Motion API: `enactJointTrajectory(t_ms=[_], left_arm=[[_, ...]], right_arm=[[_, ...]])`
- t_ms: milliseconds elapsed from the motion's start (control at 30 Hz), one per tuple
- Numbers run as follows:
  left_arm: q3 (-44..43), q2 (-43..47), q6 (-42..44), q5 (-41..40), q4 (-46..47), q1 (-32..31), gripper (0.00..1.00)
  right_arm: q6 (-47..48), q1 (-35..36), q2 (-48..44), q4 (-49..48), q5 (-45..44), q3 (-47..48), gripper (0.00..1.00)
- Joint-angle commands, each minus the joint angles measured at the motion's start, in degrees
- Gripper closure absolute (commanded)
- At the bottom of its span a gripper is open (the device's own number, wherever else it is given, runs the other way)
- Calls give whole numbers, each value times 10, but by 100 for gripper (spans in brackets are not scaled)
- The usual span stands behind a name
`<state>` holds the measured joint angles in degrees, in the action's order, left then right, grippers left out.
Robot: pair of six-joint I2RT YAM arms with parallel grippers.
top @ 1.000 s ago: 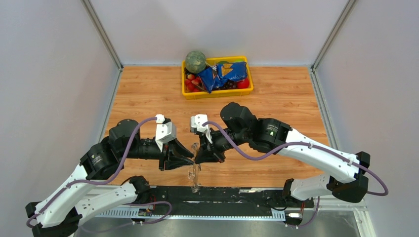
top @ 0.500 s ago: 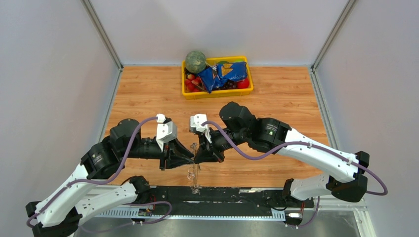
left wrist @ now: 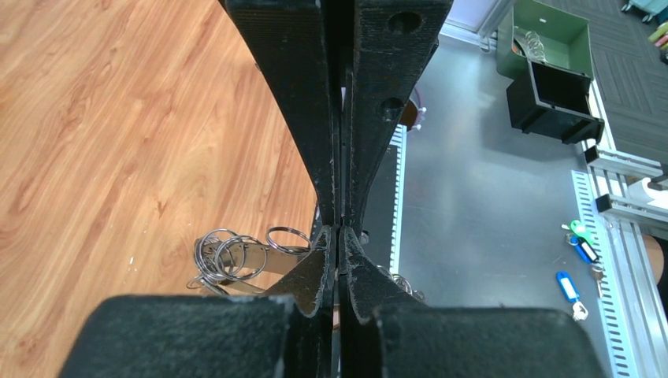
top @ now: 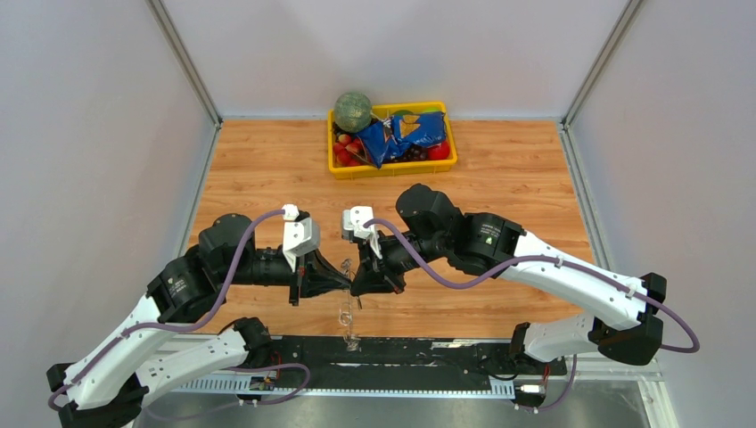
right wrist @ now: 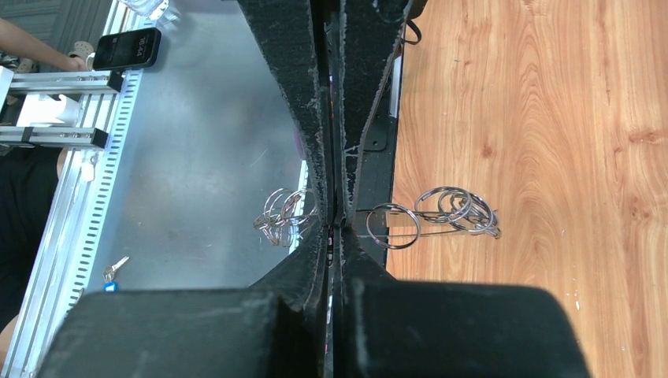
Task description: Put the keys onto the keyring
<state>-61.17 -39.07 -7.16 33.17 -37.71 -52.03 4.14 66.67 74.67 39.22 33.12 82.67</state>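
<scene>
My left gripper (top: 342, 282) and right gripper (top: 357, 283) meet tip to tip above the table's near edge. Both are shut on the keyring (top: 346, 314), a thin silver loop that hangs down between them with clusters of small rings. In the left wrist view the shut left gripper (left wrist: 339, 228) has ring clusters (left wrist: 233, 255) on both sides of it. In the right wrist view the shut right gripper (right wrist: 337, 224) pinches the thin wire, with rings (right wrist: 457, 209) to its right and more to its left. No black-headed keys show in any view.
A yellow tray (top: 392, 168) at the table's far middle holds a green melon (top: 353, 111), a blue bag (top: 406, 134) and red fruit. The black base rail (top: 401, 352) runs along the near edge below the grippers. Walls close in both sides.
Both grippers have barely moved, still tip to tip, and the hanging keyring has shifted only slightly.
</scene>
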Motion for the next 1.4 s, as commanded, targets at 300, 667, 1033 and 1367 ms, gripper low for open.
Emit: enactJointTrajectory(t_ms=[300,667,1033,1367], left_arm=[[16,6,-2,-4,55,-1,100],[29,46,-42,-24,227,-1,100],[38,78,-67,-94,449,-1,100],[81,75,-93,-157,650,0,100]], right_arm=[[-18,3,-25,-56,-15,25,100],[-27,3,-136,-126,-144,9,52],[3,3,-157,-156,-156,33,49],[12,3,-151,-231,-149,40,54]])
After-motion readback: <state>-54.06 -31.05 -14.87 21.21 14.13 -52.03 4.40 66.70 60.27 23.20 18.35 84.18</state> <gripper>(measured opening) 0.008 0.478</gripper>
